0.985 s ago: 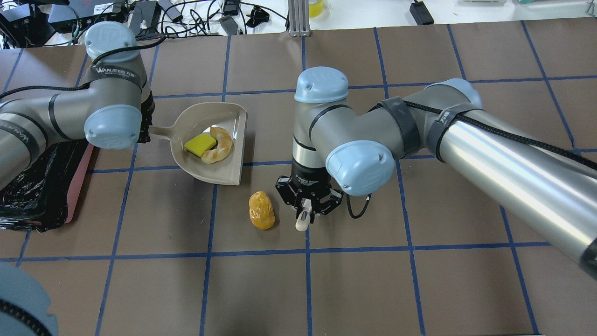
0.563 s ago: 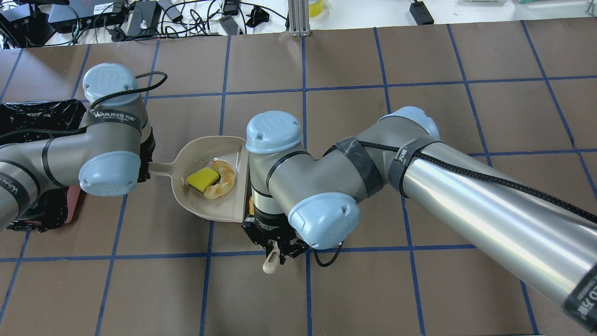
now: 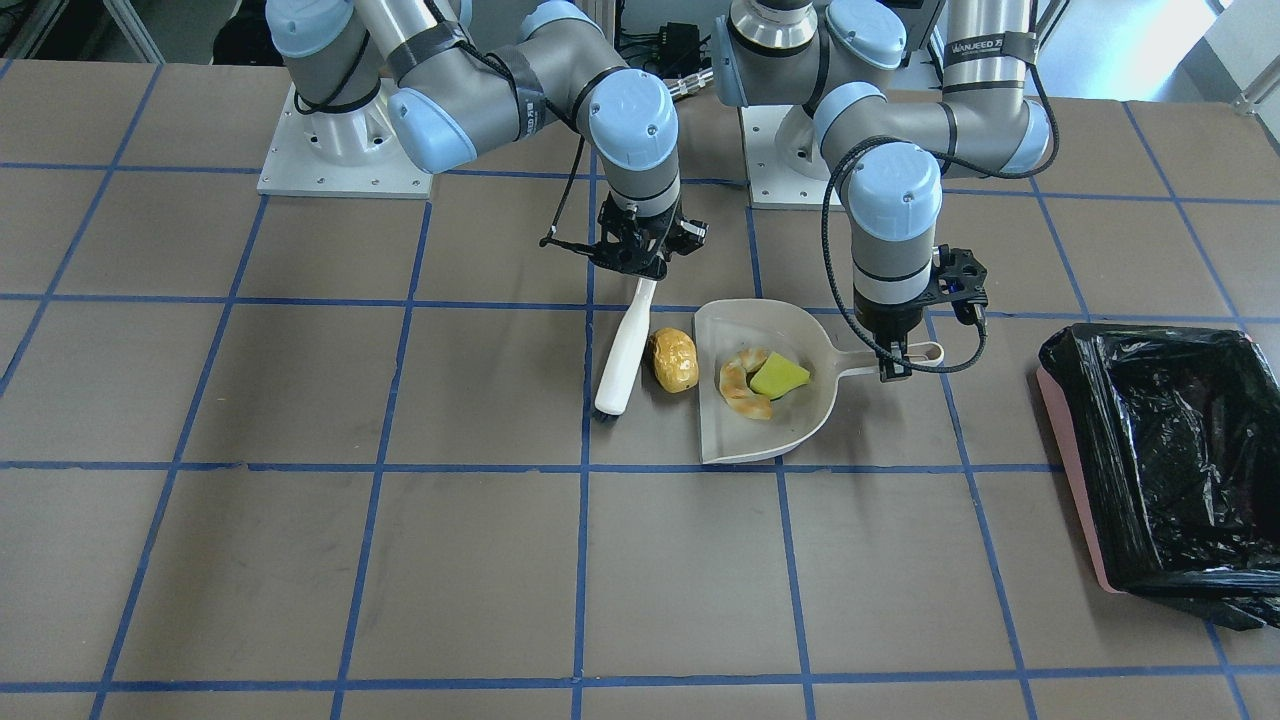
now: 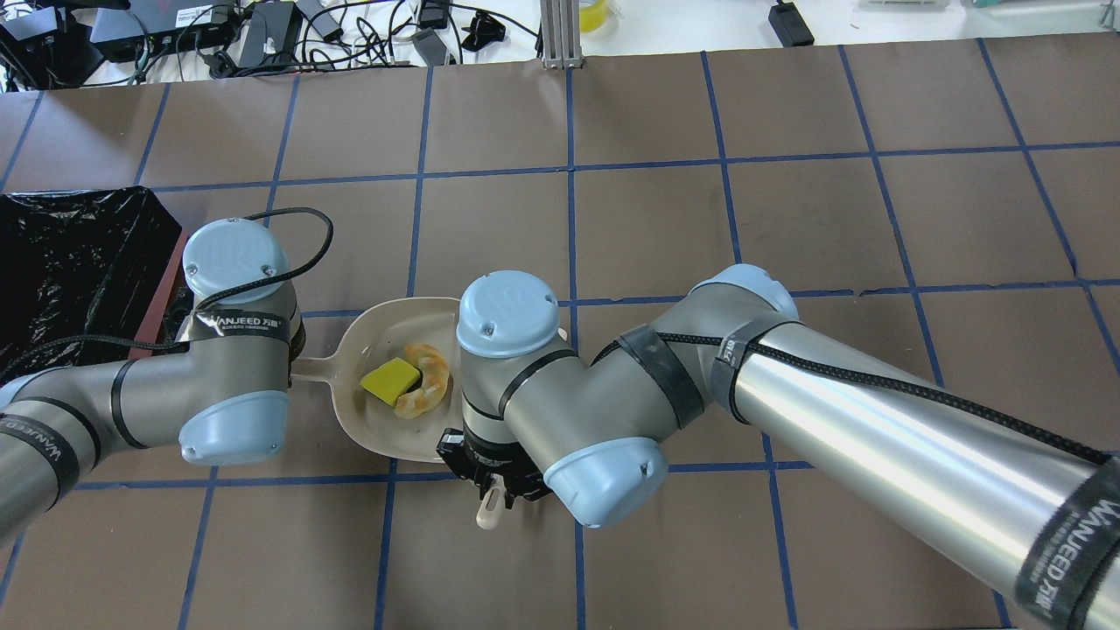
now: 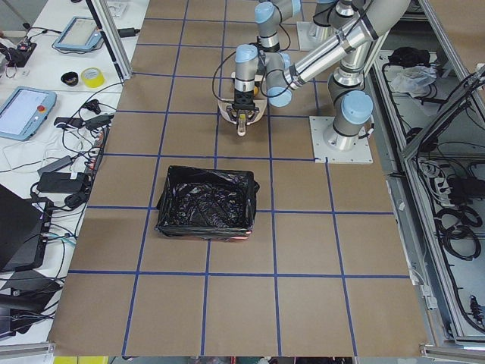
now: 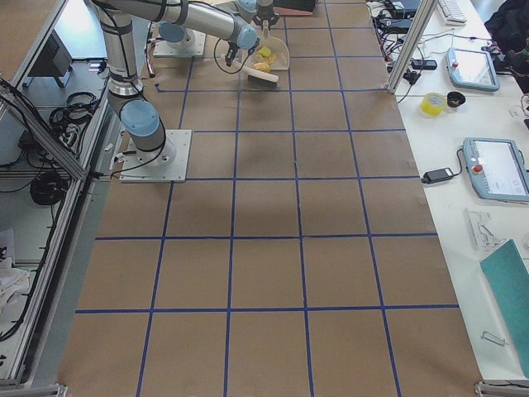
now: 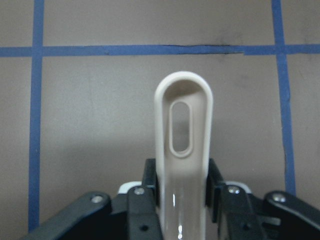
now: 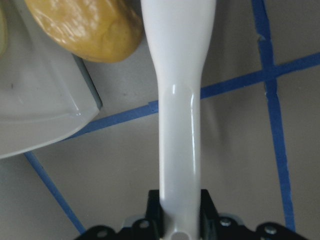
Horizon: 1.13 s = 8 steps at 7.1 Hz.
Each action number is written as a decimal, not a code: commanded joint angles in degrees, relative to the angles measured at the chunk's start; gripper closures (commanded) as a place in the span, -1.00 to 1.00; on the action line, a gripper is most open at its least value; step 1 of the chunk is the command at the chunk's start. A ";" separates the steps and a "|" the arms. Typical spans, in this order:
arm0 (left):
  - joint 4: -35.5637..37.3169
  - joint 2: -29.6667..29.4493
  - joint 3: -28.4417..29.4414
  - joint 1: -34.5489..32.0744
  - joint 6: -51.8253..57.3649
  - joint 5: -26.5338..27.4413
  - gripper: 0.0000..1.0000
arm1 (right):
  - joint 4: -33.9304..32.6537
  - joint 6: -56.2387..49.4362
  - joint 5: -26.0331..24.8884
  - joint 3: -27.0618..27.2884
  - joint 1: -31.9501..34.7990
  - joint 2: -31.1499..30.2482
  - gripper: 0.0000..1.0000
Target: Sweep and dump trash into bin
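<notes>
The beige dustpan (image 3: 762, 432) lies mid-table with the pale croissant (image 3: 744, 386) and the yellow-green sponge (image 3: 780, 377) in it. The golden bread roll (image 3: 674, 360) lies on the table just outside the pan's open edge, between the pan and the white brush (image 3: 622, 352). My right gripper (image 3: 640, 262) is shut on the brush handle (image 8: 178, 125). My left gripper (image 3: 893, 358) is shut on the dustpan handle (image 7: 183, 145). In the overhead view the right arm hides the roll. The black-lined pink bin (image 3: 1160, 440) stands beyond the left arm.
The bin (image 4: 70, 262) sits at the left edge of the overhead view. Cables and electronics (image 4: 262, 35) and a metal post (image 4: 560, 35) line the far table edge. Blue tape lines cross the brown table cover.
My right arm moved the brush toward the dustpan's mouth. My left arm drew the dustpan nearer the robot. Both grippers kept their hold.
</notes>
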 commanded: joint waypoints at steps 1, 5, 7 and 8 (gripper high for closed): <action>0.54 0.41 -0.17 -0.49 -0.20 0.60 1.00 | -9.80 -11.34 -1.10 0.12 0.04 3.44 1.00; 0.54 0.41 0.80 -0.49 -0.29 0.60 1.00 | -15.21 -16.17 6.71 -2.77 -0.92 6.10 1.00; 0.63 0.32 0.89 -0.57 -0.38 0.25 1.00 | -12.16 -15.88 3.68 -2.95 -2.85 5.57 1.00; 0.63 0.15 0.89 -0.49 -0.38 -0.27 1.00 | -9.87 -17.38 -0.70 -3.91 -5.04 5.31 1.00</action>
